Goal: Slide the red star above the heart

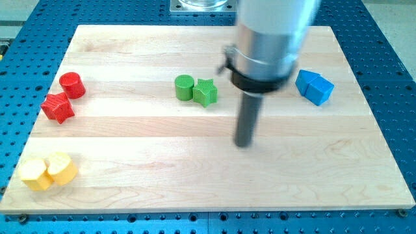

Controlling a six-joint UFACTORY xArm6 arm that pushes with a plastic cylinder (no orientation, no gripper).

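My tip stands on bare wooden board, touching no block, grasping nothing. The red star lies far at the view's left, beside the red cylinder.

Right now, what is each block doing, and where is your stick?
Red star block: at the view's left, touching the red round block.
Red round block: just above the star.
Green round block: touching the green star block.
Two blue blocks: together at the view's right.
Two yellow blocks: together at bottom left.
My tip: mid-board, touching nothing.
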